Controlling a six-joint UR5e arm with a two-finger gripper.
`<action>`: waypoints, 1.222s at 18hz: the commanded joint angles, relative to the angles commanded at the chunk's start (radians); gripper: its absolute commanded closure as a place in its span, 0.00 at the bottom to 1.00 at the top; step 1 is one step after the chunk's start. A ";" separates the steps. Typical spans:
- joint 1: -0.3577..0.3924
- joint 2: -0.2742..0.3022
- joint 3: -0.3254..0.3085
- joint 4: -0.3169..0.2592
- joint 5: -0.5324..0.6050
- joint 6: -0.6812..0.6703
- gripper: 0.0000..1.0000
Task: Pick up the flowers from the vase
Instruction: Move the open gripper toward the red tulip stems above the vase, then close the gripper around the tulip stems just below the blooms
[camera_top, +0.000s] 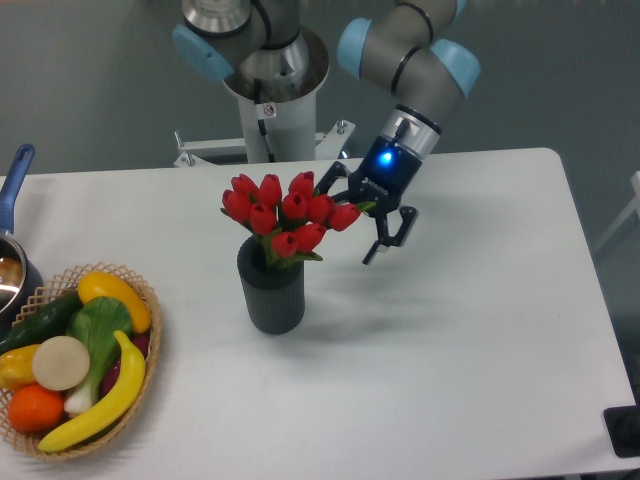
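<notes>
A: Flowers (285, 212), a bunch of red tulips, stand in the vase (271, 289), a dark ribbed cylinder upright on the white table (450, 350), left of the table's middle. What lies to their right?

B: The gripper (360, 215), tilted toward the bunch from the right. Its two black fingers are spread apart; one fingertip (372, 255) hangs below and right of the rightmost bloom, while the other finger is partly hidden behind the blooms. A blue light glows on the wrist above it.

A: Does it touch the tulips?

B: It lies just beside the rightmost bloom; contact cannot be told from this view. Nothing is pinched between the fingers.

A: And at the left edge?

B: A woven basket (140, 375) holding a banana (105, 400), an orange (36, 407) and other produce, well apart from the vase. Behind it, a pot with a blue handle (12, 185) is cut off by the frame.
</notes>
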 joint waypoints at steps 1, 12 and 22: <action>-0.003 0.000 -0.002 -0.002 -0.006 -0.003 0.00; -0.025 0.031 -0.049 0.002 -0.114 -0.009 0.00; -0.078 -0.027 -0.025 0.003 -0.193 -0.003 0.00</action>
